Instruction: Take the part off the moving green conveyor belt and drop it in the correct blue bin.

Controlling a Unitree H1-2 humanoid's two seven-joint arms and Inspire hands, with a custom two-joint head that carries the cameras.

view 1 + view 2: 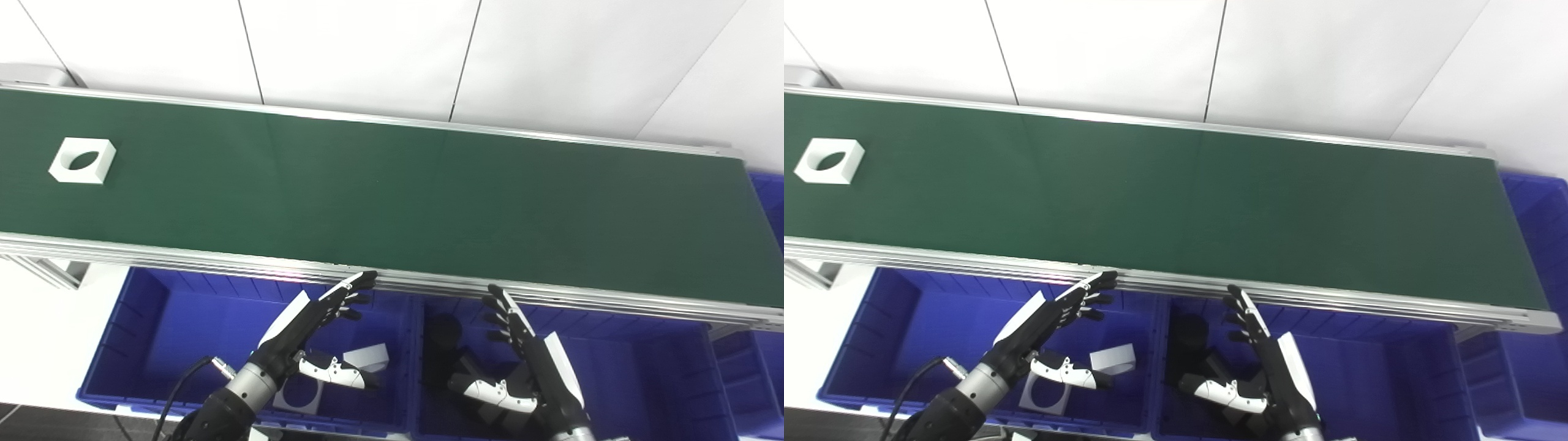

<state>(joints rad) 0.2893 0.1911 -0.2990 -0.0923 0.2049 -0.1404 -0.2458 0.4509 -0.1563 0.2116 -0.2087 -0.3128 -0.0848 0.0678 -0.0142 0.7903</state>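
The white square plastic part with a round hole (82, 160) lies flat at the far left end of the green conveyor belt (392, 202), well apart from both hands. The left robot hand (318, 334) and right robot hand (520, 361) hover on the near side of the belt over the blue plastic bins (128, 331), fingers spread apart and holding nothing. Since the belt moves, a late or mistimed reach could likely miss the part, or nudge it askew.
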